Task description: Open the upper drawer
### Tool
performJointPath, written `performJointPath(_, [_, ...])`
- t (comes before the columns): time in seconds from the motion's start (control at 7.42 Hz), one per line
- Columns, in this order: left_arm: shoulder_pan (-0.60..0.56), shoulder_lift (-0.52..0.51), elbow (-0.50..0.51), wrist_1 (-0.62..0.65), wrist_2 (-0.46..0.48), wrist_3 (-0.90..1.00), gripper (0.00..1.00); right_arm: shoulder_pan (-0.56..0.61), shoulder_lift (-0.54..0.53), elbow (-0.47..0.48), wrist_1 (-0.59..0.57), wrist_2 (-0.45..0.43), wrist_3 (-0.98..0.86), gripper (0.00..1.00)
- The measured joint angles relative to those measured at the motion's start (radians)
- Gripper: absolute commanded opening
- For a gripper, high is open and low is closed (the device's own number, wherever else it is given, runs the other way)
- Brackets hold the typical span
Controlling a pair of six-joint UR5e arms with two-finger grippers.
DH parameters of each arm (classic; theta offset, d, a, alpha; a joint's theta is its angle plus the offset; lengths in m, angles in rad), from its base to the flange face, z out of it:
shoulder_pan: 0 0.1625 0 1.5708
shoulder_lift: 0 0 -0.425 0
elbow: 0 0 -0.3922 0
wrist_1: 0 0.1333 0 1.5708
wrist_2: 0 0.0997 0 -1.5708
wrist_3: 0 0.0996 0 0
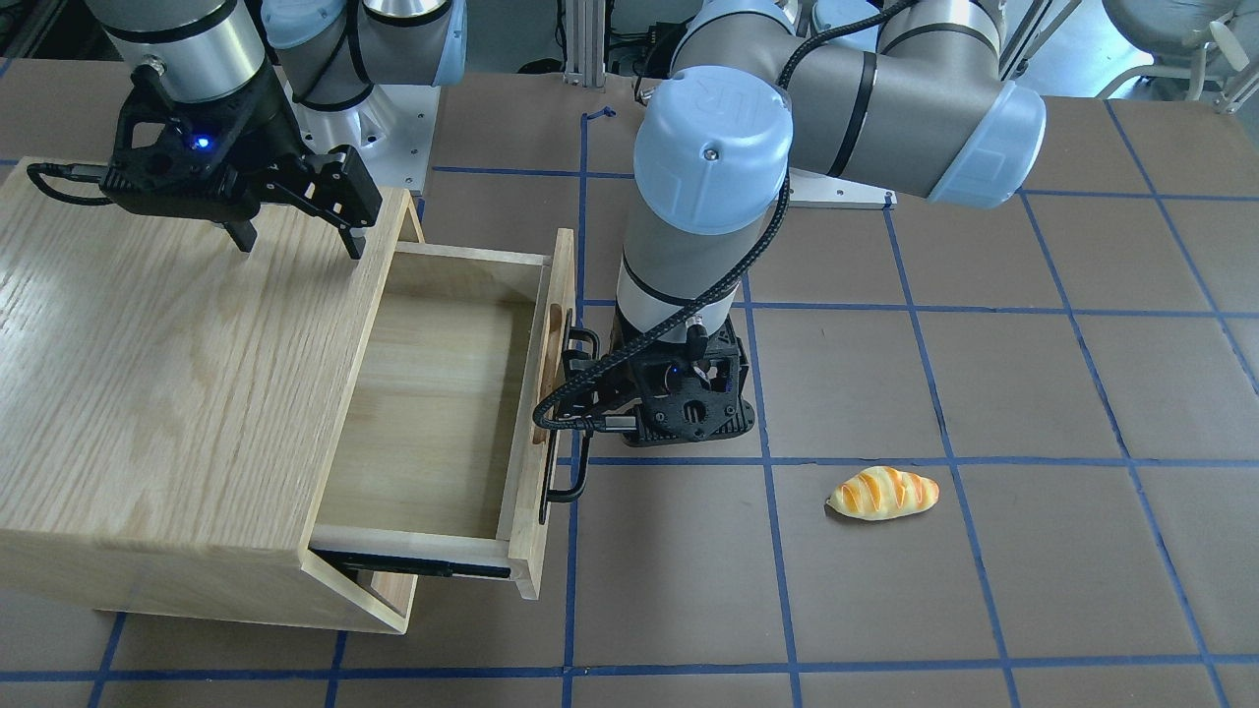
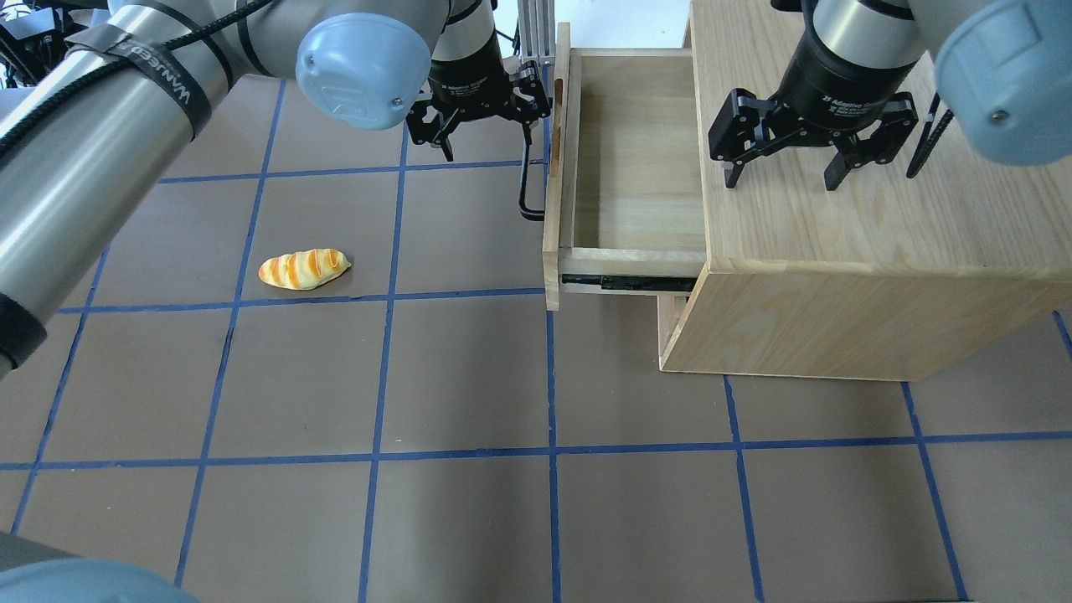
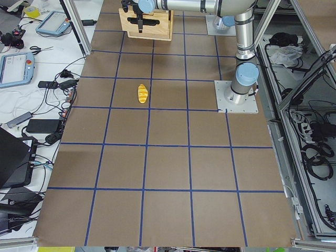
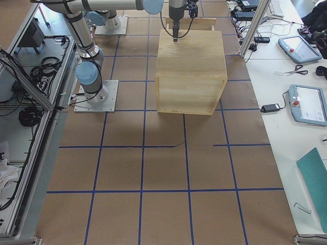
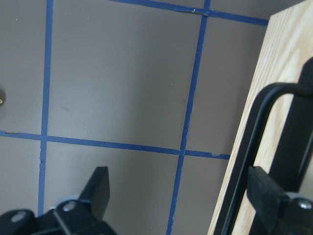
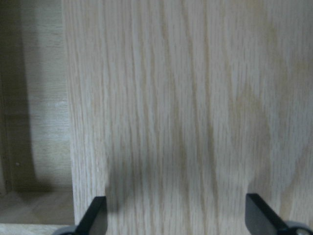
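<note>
The upper drawer [image 1: 443, 393] is a shallow light-wood drawer and stands pulled far out of the oak cabinet [image 1: 148, 393]; its inside is bare. It also shows in the overhead view [image 2: 628, 167]. Its black bar handle [image 1: 563, 492] runs along the front panel [image 2: 553, 209]. My left gripper [image 2: 487, 138] is open beside the panel. In the left wrist view [image 5: 178, 188] the handle bar [image 5: 254, 127] passes just inside one finger [image 5: 266, 193], not clamped. My right gripper [image 2: 781, 176] is open over the cabinet top [image 6: 186, 122], near its drawer-side edge.
A toy bread roll [image 1: 882, 492] lies on the brown table with its blue tape grid, away from the drawer; it also shows in the overhead view [image 2: 303, 268]. A lower drawer front edge [image 2: 670, 327] shows under the open one. The cabinet [image 4: 190, 56] stands near the middle of the table.
</note>
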Motion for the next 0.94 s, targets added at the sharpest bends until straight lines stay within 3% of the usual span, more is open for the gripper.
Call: performJointPath(0.94, [0.022, 0.005, 0.008, -0.012, -0.016, 0.030, 1.00, 0.000, 0.000, 0.000, 0.000, 0.000, 0.000, 1.00])
